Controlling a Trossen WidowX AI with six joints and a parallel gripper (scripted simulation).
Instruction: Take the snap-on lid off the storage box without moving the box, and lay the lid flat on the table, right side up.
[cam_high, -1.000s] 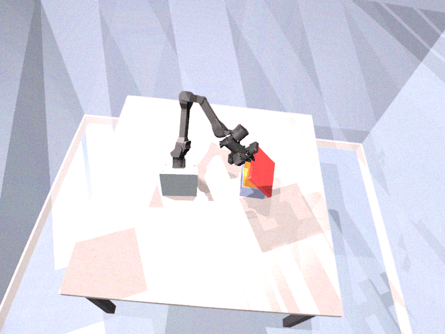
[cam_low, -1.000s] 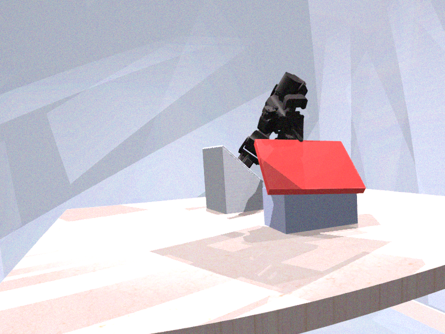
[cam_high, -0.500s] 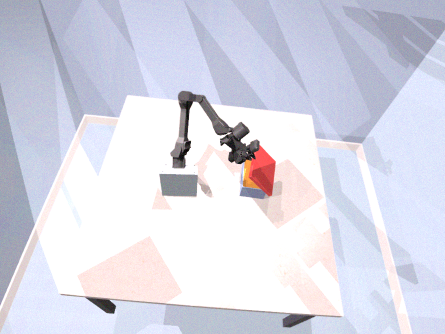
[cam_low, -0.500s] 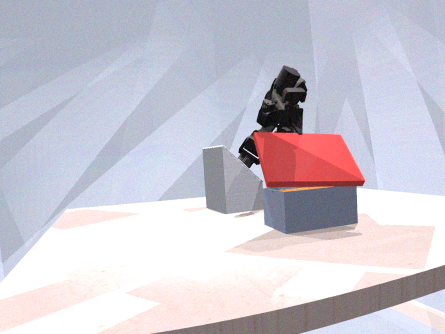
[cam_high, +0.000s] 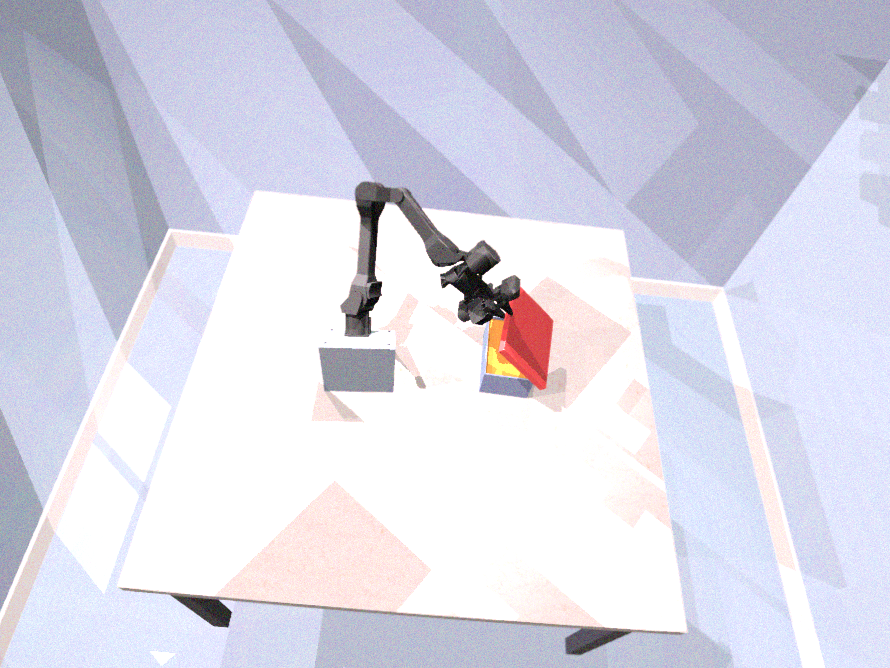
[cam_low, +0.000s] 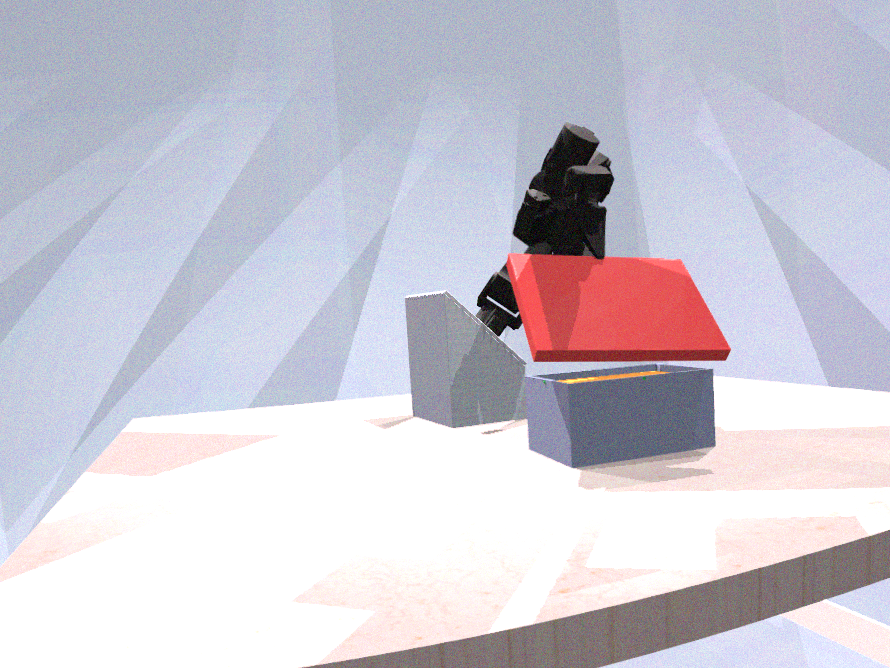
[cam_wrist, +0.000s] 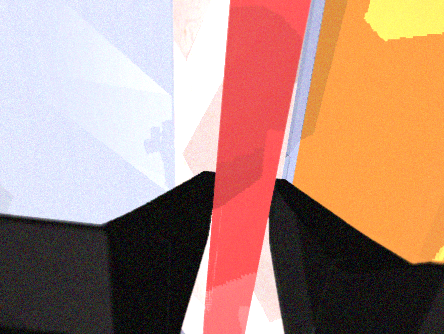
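Lid (cam_high: 530, 337) (cam_low: 621, 305) (cam_wrist: 250, 125) clamped along its upper edge in the claw (cam_high: 507, 309) (cam_low: 575, 254) (cam_wrist: 244, 181), tilted above the box (cam_high: 505, 383) (cam_low: 639, 417) (cam_wrist: 304, 90).

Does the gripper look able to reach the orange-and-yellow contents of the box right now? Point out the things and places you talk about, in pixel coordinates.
Probably not: the gripper (cam_high: 508, 310) (cam_wrist: 245, 182) is shut on the tilted red lid (cam_high: 530, 337) (cam_low: 621, 305) (cam_wrist: 245, 150), though the box's top is uncovered.

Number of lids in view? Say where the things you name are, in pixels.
1: the flat red lid (cam_high: 531, 336) (cam_low: 621, 305) (cam_wrist: 250, 125), tilted above the open blue-grey box (cam_high: 506, 384) (cam_low: 641, 417), its raised edge gripped in the black hand (cam_high: 507, 310) (cam_low: 576, 253) (cam_wrist: 245, 181). No second one shows.
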